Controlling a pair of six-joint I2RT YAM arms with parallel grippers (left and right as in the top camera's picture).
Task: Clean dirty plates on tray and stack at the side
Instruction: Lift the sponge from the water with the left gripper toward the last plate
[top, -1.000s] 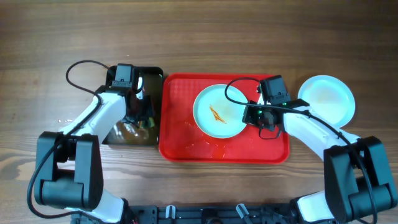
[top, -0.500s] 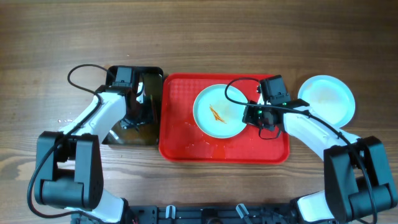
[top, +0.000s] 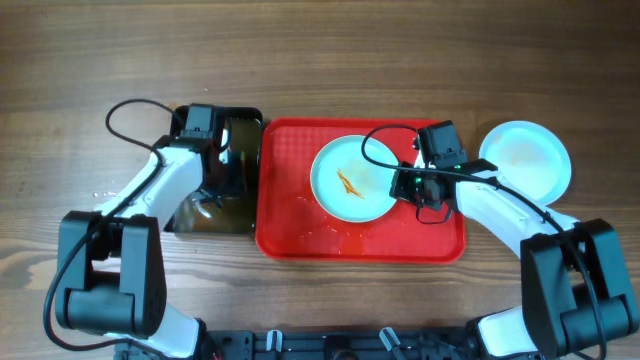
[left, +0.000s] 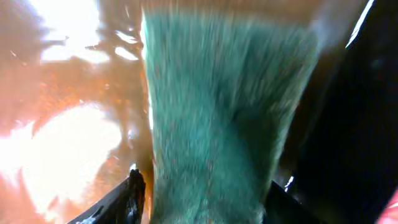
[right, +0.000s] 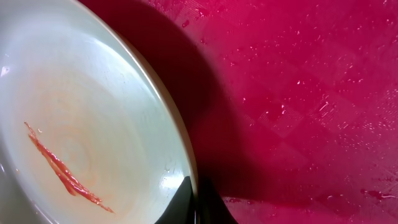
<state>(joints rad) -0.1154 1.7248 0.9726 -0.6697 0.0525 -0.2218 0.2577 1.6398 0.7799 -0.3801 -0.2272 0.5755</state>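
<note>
Since the earlier frame, the left gripper (left: 205, 198) is shifting slightly toward the far end of the glossy black tray (top: 245, 118), while the right arm is holding position. The wooden table (top: 400, 40) is carrying the rectangular red tray (top: 300, 225), whose textured base is showing droplets. The smeared plate (top: 350, 158), round and white, is lying on the red tray with its rim pinched by the right gripper (right: 194, 200). A second plate (top: 525, 160) is resting on the table just beside the tray. The left gripper is opening around the fibrous green sponge (left: 224, 112). An orange smear (right: 62, 168) is crossing the plate's centre.
</note>
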